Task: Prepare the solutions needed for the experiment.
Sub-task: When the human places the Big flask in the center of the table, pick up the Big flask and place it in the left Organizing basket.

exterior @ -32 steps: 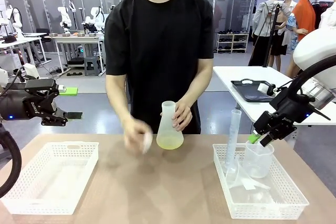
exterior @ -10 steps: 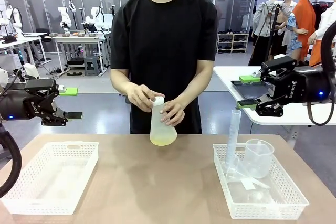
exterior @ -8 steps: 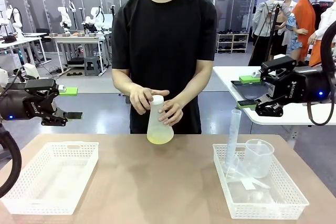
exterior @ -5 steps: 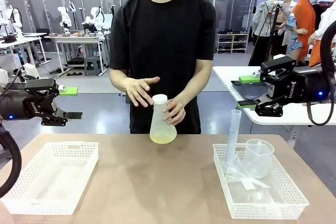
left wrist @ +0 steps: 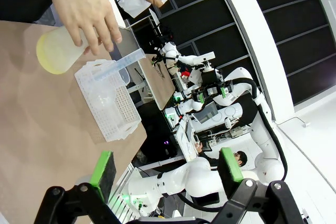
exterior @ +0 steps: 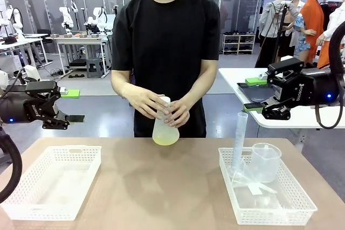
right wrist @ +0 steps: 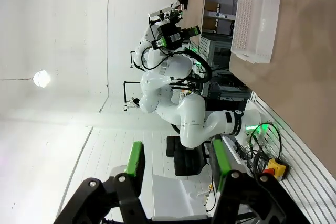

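The brown table (exterior: pixel 172 187) has a wide stretch of open top in the middle, between two white baskets. A person in a black shirt (exterior: pixel 164 41) stands at the far edge. The left basket (exterior: pixel 54 182) sits close to the left edge and the near edge. The right basket (exterior: pixel 269 200) sits close to the right edge, and in it a tall clear tube (exterior: pixel 239 144) leans beside a clear cup (exterior: pixel 265 161). The left claw (exterior: pixel 74 106) hangs in the air above the left edge, spread wide and holding nothing. The right claw (exterior: pixel 250 94) hangs high above the right basket, its fingers apart with nothing between them. At the middle of the far edge, well apart from both claws, is the cloudy flask (exterior: pixel 163 130), with one hand (exterior: pixel 144 102) over its top and the other hand (exterior: pixel 178 114) on its side. A little yellow-green liquid (exterior: pixel 164 140) lies in its bottom.
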`<state>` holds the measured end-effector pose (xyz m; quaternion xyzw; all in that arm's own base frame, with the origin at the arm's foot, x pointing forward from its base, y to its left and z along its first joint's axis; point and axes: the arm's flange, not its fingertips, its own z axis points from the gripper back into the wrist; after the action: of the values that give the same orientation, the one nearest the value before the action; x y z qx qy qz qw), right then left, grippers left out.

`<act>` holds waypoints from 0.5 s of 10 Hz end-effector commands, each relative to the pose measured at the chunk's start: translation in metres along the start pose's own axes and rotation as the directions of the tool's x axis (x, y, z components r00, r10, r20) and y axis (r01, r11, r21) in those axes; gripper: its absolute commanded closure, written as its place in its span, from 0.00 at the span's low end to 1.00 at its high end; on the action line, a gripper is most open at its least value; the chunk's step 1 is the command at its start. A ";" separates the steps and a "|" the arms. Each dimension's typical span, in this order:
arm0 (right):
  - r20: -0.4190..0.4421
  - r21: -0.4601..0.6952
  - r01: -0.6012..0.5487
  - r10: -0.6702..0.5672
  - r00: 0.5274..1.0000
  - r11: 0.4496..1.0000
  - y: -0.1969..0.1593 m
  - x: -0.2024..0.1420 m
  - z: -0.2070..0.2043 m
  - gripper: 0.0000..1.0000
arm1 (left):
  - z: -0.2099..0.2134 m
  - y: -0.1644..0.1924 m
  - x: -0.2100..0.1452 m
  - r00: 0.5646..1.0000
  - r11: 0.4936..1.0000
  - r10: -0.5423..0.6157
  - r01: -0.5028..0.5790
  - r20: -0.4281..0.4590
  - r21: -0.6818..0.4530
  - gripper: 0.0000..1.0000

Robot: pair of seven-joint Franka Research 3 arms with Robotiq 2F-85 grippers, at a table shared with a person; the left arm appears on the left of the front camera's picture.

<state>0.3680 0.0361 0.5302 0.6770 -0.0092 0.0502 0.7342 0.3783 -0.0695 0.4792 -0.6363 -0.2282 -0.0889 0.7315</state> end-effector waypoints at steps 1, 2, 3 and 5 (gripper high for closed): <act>-0.006 0.005 -0.002 0.002 1.000 1.000 0.000 -0.001 0.001 0.37 | -0.003 -0.001 0.000 1.000 1.000 0.000 0.000 0.000 -0.006 0.00; -0.006 0.005 -0.002 0.002 1.000 1.000 0.000 -0.001 0.001 0.37 | -0.003 -0.001 0.000 1.000 1.000 0.000 0.000 0.000 -0.006 0.00; -0.006 0.005 -0.002 0.002 1.000 1.000 0.000 -0.001 0.001 0.37 | -0.003 -0.001 0.000 1.000 1.000 0.000 0.000 0.000 -0.006 0.00; -0.006 0.005 -0.002 0.002 1.000 1.000 0.000 -0.001 0.001 0.37 | -0.003 -0.001 0.000 1.000 1.000 0.000 0.000 0.000 -0.006 0.00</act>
<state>0.3680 0.0361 0.5302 0.6770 -0.0092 0.0502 0.7342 0.3783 -0.0695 0.4792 -0.6363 -0.2282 -0.0889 0.7315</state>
